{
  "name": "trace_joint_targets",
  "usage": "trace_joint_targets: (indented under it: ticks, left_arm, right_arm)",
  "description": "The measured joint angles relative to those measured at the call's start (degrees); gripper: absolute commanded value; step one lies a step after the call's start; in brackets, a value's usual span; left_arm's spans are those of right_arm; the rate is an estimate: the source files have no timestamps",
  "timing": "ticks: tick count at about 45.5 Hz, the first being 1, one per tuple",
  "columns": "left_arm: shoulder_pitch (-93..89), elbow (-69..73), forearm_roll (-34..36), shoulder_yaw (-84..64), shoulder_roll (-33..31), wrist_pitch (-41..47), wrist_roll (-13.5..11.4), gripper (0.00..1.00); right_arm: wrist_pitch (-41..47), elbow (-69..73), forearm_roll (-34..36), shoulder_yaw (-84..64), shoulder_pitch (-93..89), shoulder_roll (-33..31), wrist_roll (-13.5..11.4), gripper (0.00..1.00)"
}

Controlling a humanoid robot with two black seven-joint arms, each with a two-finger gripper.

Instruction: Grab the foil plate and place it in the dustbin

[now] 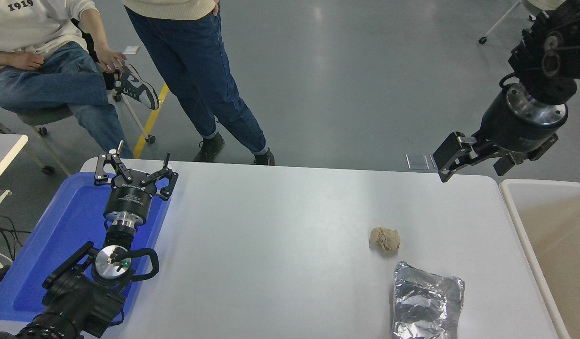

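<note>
The foil plate point(426, 303), a shiny crinkled silver tray, lies on the white table point(271, 235) at the front right, its near end cut off by the picture's bottom edge. The dustbin point(515, 209), with an off-white rim and beige inside, stands against the table's right end. My right gripper point(476, 162) is open and empty. It hangs high over the table's far right corner, well behind the foil plate and left of the dustbin's far end. My left gripper point(135, 173) is parked, open, over a blue tray at the lower left.
A crumpled tan paper ball point(384, 239) lies just behind the foil plate. The flat blue tray point(59, 226) sits at the table's left end. One person stands and another sits beyond the far edge at the upper left.
</note>
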Motion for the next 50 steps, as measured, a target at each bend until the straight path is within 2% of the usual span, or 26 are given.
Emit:
trace_joint_targets:
  ticks: [50]
  left_arm:
    - [-0.2,0.0,0.2,0.0,0.0,0.1,0.0,1.0]
  right_arm:
    - [0.0,0.0,0.0,0.2,-0.1,-0.5,0.0,1.0]
